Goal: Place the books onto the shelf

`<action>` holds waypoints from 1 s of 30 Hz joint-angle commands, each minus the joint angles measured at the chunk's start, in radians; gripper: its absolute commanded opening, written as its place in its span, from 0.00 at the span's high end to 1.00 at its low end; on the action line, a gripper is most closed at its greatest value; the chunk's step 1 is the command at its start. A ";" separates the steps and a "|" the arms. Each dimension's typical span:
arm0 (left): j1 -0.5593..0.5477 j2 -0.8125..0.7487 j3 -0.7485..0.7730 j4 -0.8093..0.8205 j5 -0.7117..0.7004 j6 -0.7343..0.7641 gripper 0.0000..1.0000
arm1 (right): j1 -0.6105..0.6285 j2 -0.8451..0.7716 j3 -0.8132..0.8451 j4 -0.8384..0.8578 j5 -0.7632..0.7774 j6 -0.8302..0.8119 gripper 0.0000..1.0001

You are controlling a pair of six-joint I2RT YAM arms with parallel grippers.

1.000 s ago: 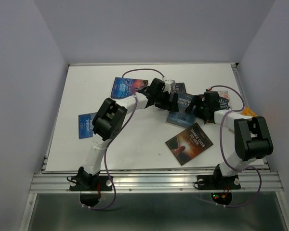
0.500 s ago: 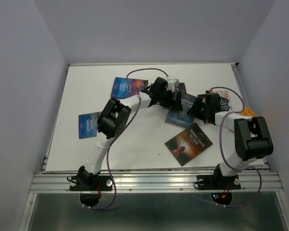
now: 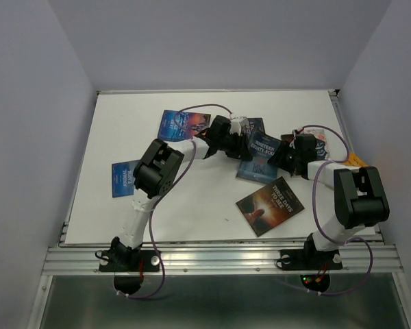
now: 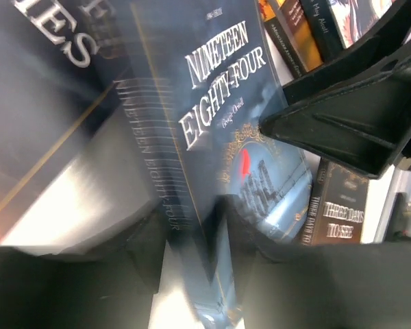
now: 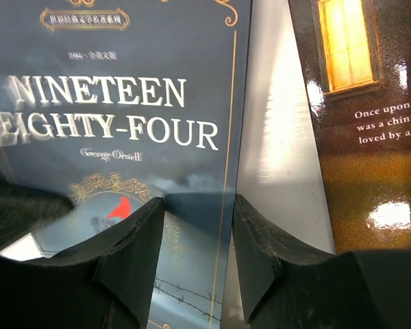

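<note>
Roughly at the middle of the white table (image 3: 116,130), the Nineteen Eighty-Four paperback (image 3: 262,152) sits between both arms. The left gripper (image 3: 242,141) meets its spine side. In the blurred left wrist view the spine runs down between the two fingers, which pinch the book across its thickness. The right gripper (image 3: 283,152) is at the opposite edge. Its wrist view shows the fingers part-spread over the cover's long edge, and I cannot tell whether they press on it. Just beside that edge lies a brown-covered book (image 5: 370,137). The Three Days to See paperback (image 3: 269,204) lies flat nearer the arm bases. A blue paperback (image 3: 183,125) lies behind the left gripper, a second blue paperback (image 3: 123,178) near the table's left edge, and more books (image 3: 320,140) by the right edge.
</note>
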 commanded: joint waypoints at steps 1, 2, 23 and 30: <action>-0.051 -0.090 0.051 -0.036 0.059 0.037 0.87 | 0.021 -0.015 -0.011 0.071 -0.128 0.008 0.48; -0.051 -0.093 0.056 -0.056 0.041 0.044 1.00 | 0.021 -0.019 -0.011 0.071 -0.131 0.005 0.46; -0.036 -0.564 -0.120 0.236 -0.564 -0.263 1.00 | 0.021 -0.396 0.073 -0.039 -0.197 0.161 0.00; -0.028 -0.686 -0.198 0.325 -0.780 -0.332 1.00 | 0.021 -0.478 0.096 -0.036 -0.157 0.249 0.00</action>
